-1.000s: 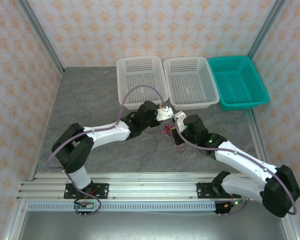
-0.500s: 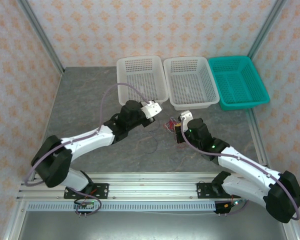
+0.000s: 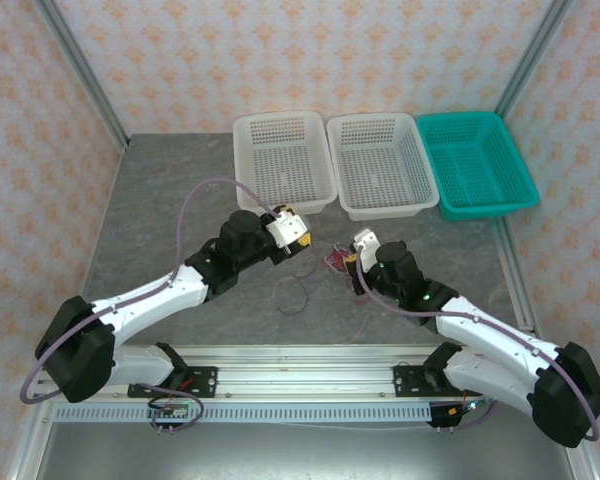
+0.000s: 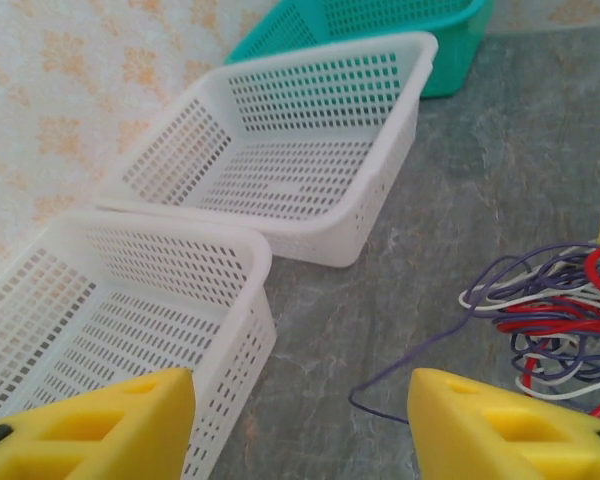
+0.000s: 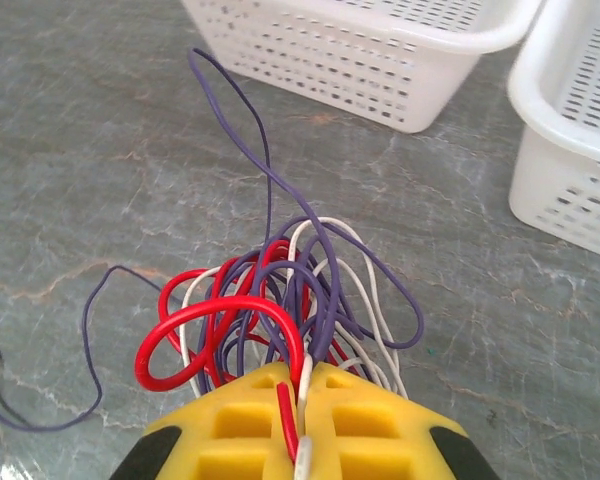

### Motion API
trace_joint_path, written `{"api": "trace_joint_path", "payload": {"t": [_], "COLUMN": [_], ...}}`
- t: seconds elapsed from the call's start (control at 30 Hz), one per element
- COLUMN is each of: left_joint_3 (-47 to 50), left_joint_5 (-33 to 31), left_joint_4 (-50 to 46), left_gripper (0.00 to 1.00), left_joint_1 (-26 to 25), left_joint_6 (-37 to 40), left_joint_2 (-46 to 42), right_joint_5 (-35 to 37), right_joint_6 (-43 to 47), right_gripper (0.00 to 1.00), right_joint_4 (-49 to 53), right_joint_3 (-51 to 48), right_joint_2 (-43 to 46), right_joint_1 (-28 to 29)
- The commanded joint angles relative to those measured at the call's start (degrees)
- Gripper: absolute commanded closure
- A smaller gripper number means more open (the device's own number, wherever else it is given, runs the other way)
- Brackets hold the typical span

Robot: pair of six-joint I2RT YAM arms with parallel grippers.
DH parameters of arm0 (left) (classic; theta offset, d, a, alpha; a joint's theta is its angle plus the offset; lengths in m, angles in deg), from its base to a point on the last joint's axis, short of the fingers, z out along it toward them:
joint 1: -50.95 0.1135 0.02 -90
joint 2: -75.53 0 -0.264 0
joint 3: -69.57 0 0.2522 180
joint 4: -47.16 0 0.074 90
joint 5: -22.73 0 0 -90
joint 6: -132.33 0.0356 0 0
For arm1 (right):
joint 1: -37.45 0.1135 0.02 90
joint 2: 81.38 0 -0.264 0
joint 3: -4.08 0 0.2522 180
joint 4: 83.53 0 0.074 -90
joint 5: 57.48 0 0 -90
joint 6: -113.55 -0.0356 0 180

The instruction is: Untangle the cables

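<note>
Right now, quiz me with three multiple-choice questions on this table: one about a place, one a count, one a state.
1. Where in the row of baskets is the teal basket?
A. left end
B. middle
C. right end

2. How many white baskets are there?
A. one
B. two
C. three

3. What state is the right gripper in?
A. open over bare table
B. shut on the cables
C. shut on a basket rim

Answers:
1 C, it stands at the right end in the top view.
2 B, two white ones sit side by side left of the teal one.
3 B, its fingers pinch red and white strands of the bundle.
</note>
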Motion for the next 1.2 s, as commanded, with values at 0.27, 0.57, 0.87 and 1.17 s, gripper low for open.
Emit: {"api": "trace_joint_path", "payload": {"t": [0.27,0.57,0.87,1.17], "left_joint_3": [-12.45,-16.08,-11.26,-7.9], "left_joint_5": [11.78,14.08,8.36,7.24], "left_joint_4": [-17.75,-15.78,-6.68,1.54], "left_gripper": [0.39,0.52,1.0,1.0], "left_joint_1": [0.09,-0.1,0.06,0.81], "left_joint_6": [17.03,15.23,9.93,-20.8], "left_joint_2": [10.57,16.66,16.3,1.34], "right_joint_5": [-1.15,-2.82,4.73,7.78], "right_joint_6": [13.31,13.41,10.52,-13.44], "right_gripper": [1.0,1.0,1.0,0.91], "right_joint_4": [5.49,4.89,-0.15,-17.1], "right_joint_3": [6.2,6.96,4.99,-0.54], "right_joint_2": [0.34,-0.15,-0.79,-16.97], "right_joint_1": [0.21,0.25,0.21,0.2]}}
